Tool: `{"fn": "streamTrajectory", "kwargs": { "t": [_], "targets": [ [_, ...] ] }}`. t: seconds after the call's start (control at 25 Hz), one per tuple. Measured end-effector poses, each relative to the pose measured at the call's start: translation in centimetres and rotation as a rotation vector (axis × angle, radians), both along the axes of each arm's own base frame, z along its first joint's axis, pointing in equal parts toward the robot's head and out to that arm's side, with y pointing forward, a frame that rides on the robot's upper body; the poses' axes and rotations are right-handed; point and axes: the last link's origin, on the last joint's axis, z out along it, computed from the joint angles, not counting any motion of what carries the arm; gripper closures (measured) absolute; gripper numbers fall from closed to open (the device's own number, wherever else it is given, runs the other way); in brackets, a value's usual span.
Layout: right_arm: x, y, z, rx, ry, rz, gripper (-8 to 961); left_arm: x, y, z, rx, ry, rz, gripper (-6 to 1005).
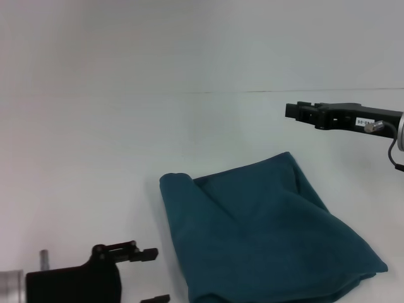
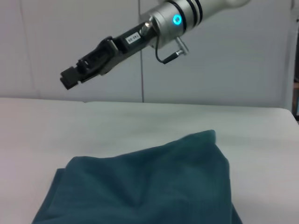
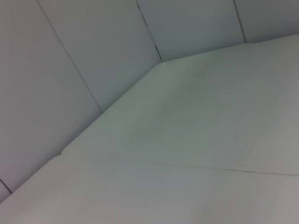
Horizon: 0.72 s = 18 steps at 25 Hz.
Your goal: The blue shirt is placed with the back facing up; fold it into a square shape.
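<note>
The blue shirt (image 1: pixel 265 233) lies folded into a compact, roughly four-sided bundle on the white worktop (image 1: pixel 95 158). Its plain side faces up, with a rolled fold along the edge nearest the left tool and a few soft creases across the top. One corner points away from the robot, and another reaches out toward the robot's right.

The right tool (image 1: pixel 295 111) hangs in the air above the worktop, beyond the shirt's far corner and a little to the right of it, well apart from the cloth and holding nothing. The left wrist view shows the same right tool (image 2: pixel 70 78) raised high over the far side of the shirt (image 2: pixel 149 186), its fingers drawn close together. The right wrist view takes in only bare worktop (image 3: pixel 196 116) and the wall panels (image 3: pixel 70 56) behind it.

The left tool (image 1: pixel 151 276) sits low beside the shirt's near left edge, close to the cloth but not touching it. Its two fingers stand apart, one above the other in the head view, with nothing between them.
</note>
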Motion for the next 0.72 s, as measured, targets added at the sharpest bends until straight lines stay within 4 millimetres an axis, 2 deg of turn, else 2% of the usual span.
{"fn": "streamTrajectory", "kwargs": {
  "t": [0.4,0.72],
  "targets": [
    [0.7,-0.1,0.1,0.002,-0.006,-0.018,637,1.3,1.6,-2.0,0.002,0.017,-0.023,280],
    [1.7,-0.6,-0.1,-0.002,0.000,-0.047,636,2.2,1.7,-3.6,-0.052,0.027,-0.051,279]
  ]
}}
